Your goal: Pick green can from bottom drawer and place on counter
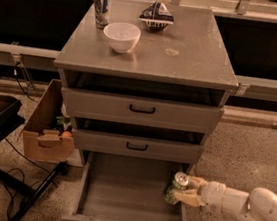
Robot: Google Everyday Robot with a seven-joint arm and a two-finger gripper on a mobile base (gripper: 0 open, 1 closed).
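The green can [177,184] with its silver top is held tilted at the right edge of the open bottom drawer [128,197], just above the drawer's right wall. My gripper [185,190] reaches in from the right on a white arm and is shut on the can. The counter [186,53] is the grey cabinet top above, with a faint pale ring stain.
On the counter stand a blue-and-silver can [100,7], a white bowl [121,36] and a dark crumpled bag [157,16]. The two upper drawers [141,110] are slightly pulled out. A cardboard box [50,128] and a black stand with cables sit on the floor at left.
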